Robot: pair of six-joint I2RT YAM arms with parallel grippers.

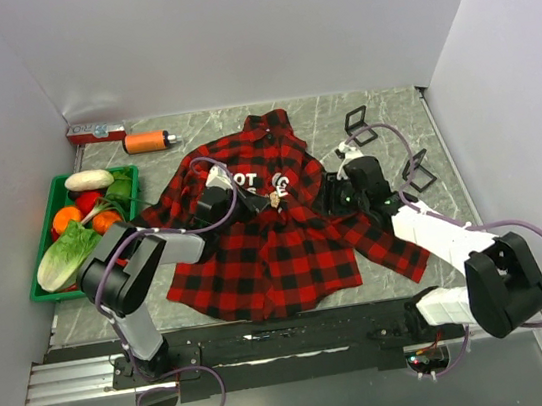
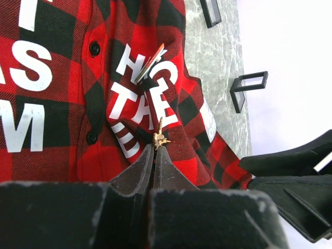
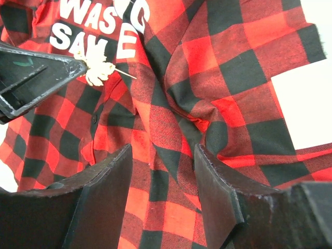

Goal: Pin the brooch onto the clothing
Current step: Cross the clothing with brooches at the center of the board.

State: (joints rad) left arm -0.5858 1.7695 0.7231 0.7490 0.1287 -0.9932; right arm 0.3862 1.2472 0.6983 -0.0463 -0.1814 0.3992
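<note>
The clothing (image 1: 259,260) is a red-and-black plaid shirt with white lettering, spread in the middle of the table. My left gripper (image 2: 155,148) is shut on the brooch (image 2: 159,138), gripping its small gold clasp just above the chest lettering. In the right wrist view the brooch (image 3: 98,70) shows as a cream maple leaf, its thin pin pointing right over the shirt (image 3: 233,62). My right gripper (image 3: 163,153) is open, with its fingers still above a raised fold of the plaid fabric to the right of the brooch (image 1: 275,199).
A green crate (image 1: 49,291) of vegetables stands at the left. An orange bottle (image 1: 146,141) and a red box (image 1: 95,133) lie at the back left. Two black stands (image 1: 359,125) (image 1: 418,170) sit right of the shirt. A small flat orange-edged piece (image 2: 150,63) lies on the lettering.
</note>
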